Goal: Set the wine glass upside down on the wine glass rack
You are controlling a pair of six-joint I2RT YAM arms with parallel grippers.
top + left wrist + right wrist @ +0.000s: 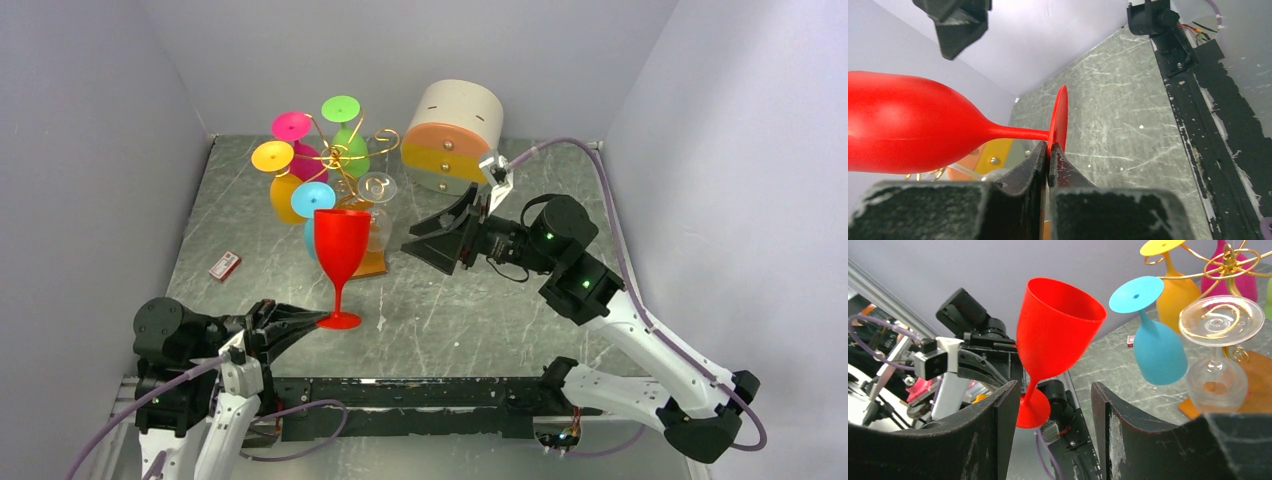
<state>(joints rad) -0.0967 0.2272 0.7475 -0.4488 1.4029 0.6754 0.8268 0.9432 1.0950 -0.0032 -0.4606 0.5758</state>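
Clamped shut with left gripper [318, 320] on the foot rim of the red wine glass [341, 245], upright, front left of table [500, 310]. Beyond, right gripper [425, 235] parted, holding nothing, near the bowl. Just behind the glass, wine glass rack [345, 157], glass not on it.

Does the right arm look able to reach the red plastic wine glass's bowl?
Likely yes: the open right pincer faces the red glass, nothing between; left pincer grips only its foot.

Red wine glass [341, 245], gold wine glass rack [373, 264]
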